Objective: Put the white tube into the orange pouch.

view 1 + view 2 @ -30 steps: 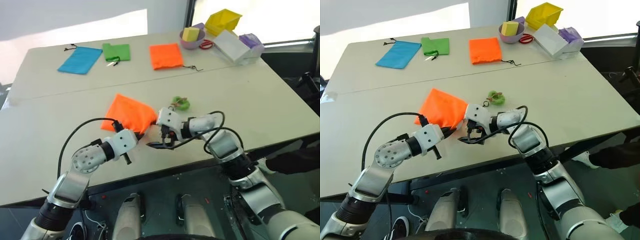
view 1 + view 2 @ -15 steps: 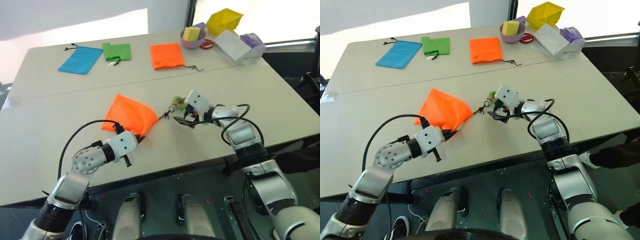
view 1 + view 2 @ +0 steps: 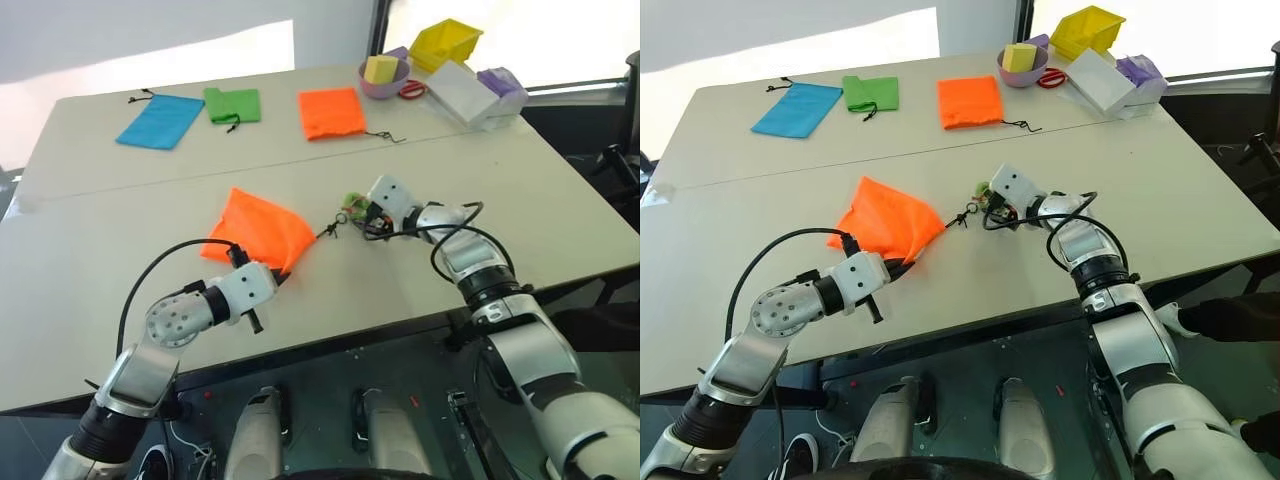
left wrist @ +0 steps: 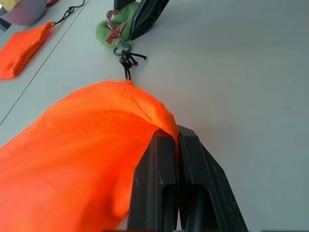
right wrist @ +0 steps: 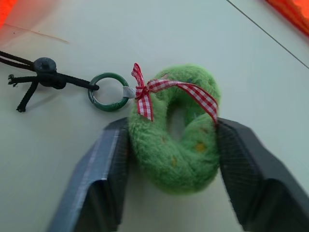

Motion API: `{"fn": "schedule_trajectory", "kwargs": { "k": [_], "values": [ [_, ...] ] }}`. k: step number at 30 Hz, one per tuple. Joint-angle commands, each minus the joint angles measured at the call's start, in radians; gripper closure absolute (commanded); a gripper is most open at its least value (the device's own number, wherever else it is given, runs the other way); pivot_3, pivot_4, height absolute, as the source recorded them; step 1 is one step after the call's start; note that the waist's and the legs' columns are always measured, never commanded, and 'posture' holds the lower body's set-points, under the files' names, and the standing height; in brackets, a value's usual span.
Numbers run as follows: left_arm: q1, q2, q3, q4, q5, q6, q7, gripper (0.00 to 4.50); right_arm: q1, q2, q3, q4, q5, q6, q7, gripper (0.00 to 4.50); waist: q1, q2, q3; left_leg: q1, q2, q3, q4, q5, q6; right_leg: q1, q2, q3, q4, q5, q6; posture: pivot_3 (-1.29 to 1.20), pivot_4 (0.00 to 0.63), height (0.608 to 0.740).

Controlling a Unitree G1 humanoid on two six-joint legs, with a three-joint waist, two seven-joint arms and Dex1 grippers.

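While the left gripper (image 4: 177, 140) is pressed together on the near corner of the orange pouch (image 3: 258, 229), the right gripper (image 5: 171, 159) has its two fingers on both sides of the fuzzy green ring (image 5: 176, 145) on the pouch cord. The pouch lies toward the front edge of the table (image 3: 560, 200), near its middle. The white tube is probably inside the pouch, but I cannot confirm it.

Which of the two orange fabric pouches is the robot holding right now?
The near orange drawstring pouch, pinched by the left gripper; the flat orange pouch lies untouched at the back.

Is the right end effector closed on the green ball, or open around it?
Open around it, still closing: the fingers are on either side of the fuzzy green ball.
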Motion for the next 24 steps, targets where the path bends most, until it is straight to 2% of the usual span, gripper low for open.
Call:
{"fn": "schedule_trajectory", "kwargs": {
  "k": [1, 2, 3, 7, 15, 18, 24],
  "values": [
    [0.011, 0.006, 0.009, -0.041, -0.005, -0.014, -0.004, 4.50, -0.032, -0.011, -0.022, 0.013, 0.003, -0.033, 0.012, 3.80, 0.001, 0.000, 0.000, 0.000, 0.000, 0.000, 0.000, 0.000, 0.000, 0.000, 0.000, 0.000, 0.000, 0.000, 0.000, 0.00, 0.150, 0.740],
    [0.013, 0.008, 0.010, -0.042, -0.005, -0.016, -0.005, 4.50, -0.027, -0.016, -0.021, 0.005, 0.006, -0.035, 0.026, 4.32, 0.001, 0.000, 0.000, 0.000, 0.000, 0.000, 0.000, 0.000, 0.000, 0.000, 0.000, 0.000, 0.000, 0.000, 0.000, 0.00, 0.150, 0.740],
    [0.014, 0.009, 0.010, -0.041, -0.004, -0.017, -0.005, 4.50, -0.024, -0.018, -0.023, 0.001, 0.010, -0.036, 0.036, 4.46, 0.001, 0.000, 0.000, 0.000, 0.000, 0.000, 0.000, 0.000, 0.000, 0.000, 0.000, 0.000, 0.000, 0.000, 0.000, 0.00, 0.150, 0.740],
    [0.024, 0.020, 0.027, -0.040, -0.015, -0.024, -0.010, 4.50, 0.049, -0.059, -0.009, -0.110, 0.021, -0.002, 0.133, 4.46, 0.004, 0.000, 0.000, 0.000, 0.000, 0.000, 0.000, 0.000, 0.000, 0.000, 0.000, 0.000, 0.000, 0.000, 0.000, 0.00, 0.150, 0.740],
    [0.087, 0.105, 0.127, -0.024, -0.072, -0.076, -0.061, 4.50, 0.398, -0.301, -0.036, -0.763, 0.193, 0.349, 0.403, 4.46, 0.009, 0.000, 0.000, 0.000, 0.000, 0.000, 0.000, 0.000, 0.000, 0.001, -0.001, 0.000, -0.001, -0.002, 0.002, 0.00, 0.150, 0.740],
    [0.117, 0.132, 0.166, -0.004, -0.108, -0.106, -0.093, 4.50, 0.470, -0.376, -0.051, -0.886, 0.228, 0.434, 0.429, 4.46, 0.006, 0.000, 0.000, 0.000, 0.000, -0.001, 0.000, 0.000, 0.000, 0.000, -0.001, 0.000, -0.002, -0.002, 0.002, 0.00, 0.150, 0.740],
    [0.099, 0.132, 0.199, 0.038, -0.259, -0.033, -0.186, 4.50, 0.460, -0.335, -0.065, -0.901, 0.233, 0.466, 0.324, 4.46, 0.002, -0.001, -0.001, 0.000, 0.001, -0.001, -0.001, -0.001, -0.001, -0.002, -0.001, -0.001, -0.007, 0.001, 0.000, 0.00, 0.150, 0.740]
  ]
}}
